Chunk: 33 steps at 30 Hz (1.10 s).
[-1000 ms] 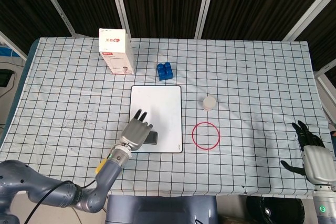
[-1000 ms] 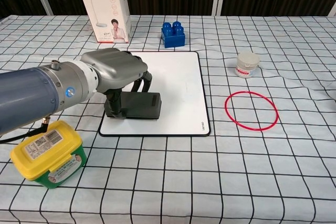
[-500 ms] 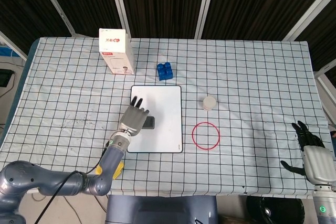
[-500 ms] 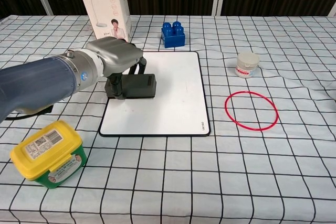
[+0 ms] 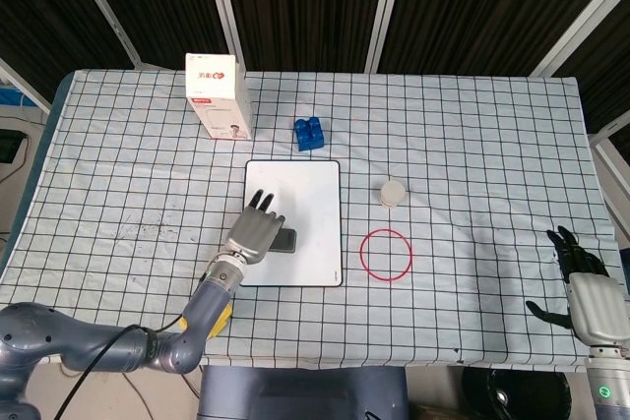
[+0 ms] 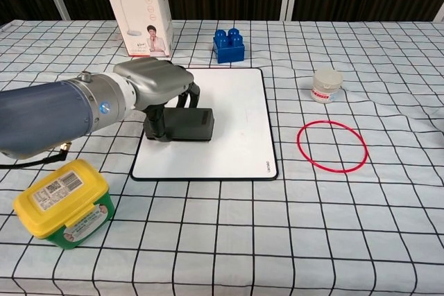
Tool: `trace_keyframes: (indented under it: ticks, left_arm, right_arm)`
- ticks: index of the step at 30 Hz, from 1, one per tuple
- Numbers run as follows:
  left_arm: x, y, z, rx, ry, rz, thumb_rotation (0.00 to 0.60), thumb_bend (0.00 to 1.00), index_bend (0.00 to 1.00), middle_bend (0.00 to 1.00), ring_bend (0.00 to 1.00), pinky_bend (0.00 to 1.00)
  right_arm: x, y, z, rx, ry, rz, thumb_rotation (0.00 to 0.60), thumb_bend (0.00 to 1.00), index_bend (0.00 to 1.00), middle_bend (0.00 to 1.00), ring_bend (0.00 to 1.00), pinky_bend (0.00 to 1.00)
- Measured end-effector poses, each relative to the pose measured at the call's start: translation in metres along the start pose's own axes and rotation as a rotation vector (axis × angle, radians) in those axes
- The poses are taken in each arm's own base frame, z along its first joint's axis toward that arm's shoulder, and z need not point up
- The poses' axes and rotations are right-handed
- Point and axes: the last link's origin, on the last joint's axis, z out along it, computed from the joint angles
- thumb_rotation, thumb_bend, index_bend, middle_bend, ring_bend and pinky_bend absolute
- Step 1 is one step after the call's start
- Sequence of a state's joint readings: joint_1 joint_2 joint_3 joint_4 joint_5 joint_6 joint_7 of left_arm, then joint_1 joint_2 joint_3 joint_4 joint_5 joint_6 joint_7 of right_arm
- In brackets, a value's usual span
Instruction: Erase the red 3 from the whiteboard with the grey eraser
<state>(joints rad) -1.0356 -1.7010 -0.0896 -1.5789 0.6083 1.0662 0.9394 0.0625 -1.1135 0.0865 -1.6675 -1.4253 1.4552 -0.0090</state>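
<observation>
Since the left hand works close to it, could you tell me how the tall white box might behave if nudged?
The box stands upright on a narrow end, so it would probably tip rather than slide. It looks like thin cardboard, so likely light. The wrinkled cloth may snag its base.

In the chest view we see the left hand (image 6: 156, 84) gripping the grey eraser (image 6: 182, 124), its fingers (image 6: 154, 121) wrapped down over the eraser's left end and pressing it flat on the whiteboard (image 6: 236, 129), whose surface to the right of the fingers shows white with a faint red mark we can make out. Beyond the fingers we see a white lamp box (image 6: 136, 9) and a blue brick (image 6: 229, 46), both off the board. Nearer than the fingers and to their left stands a yellow-lidded tub (image 6: 61, 202), and well to their right lie a small white jar (image 6: 327, 85) and a red ring (image 6: 331, 145) on the checked cloth (image 6: 277, 240).
</observation>
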Motion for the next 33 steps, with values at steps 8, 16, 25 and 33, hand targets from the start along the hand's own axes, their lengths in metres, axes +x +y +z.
trace_keyframes:
  ticks: [8,16,25,33]
  left_arm:
    - [-0.007,-0.004,-0.026,-0.021,-0.027,0.015,0.600,0.24,0.39,0.48,0.05,0.06]
    - [-0.006,-0.004,-0.038,-0.053,-0.010,0.010,0.600,0.24,0.39,0.48,0.05,0.06]
    - [0.009,-0.017,-0.032,0.001,0.078,0.022,0.600,0.24,0.39,0.48,0.05,0.06]
    - [0.018,-0.083,-0.048,0.160,0.115,0.011,0.600,0.24,0.39,0.48,0.05,0.06]
  right_arm:
    - [0.000,0.000,0.000,0.000,-0.001,0.002,0.600,0.07,0.00,0.05,0.18,0.20]
    - [-0.001,-0.001,0.000,0.000,-0.005,0.001,0.600,0.07,0.00,0.05,0.18,0.20]
    - [-0.001,0.000,0.000,-0.003,-0.006,0.003,0.600,0.07,0.00,0.05,0.18,0.20]
    - [0.000,0.000,0.000,-0.002,0.000,0.002,0.600,0.07,0.00,0.05,0.18,0.20]
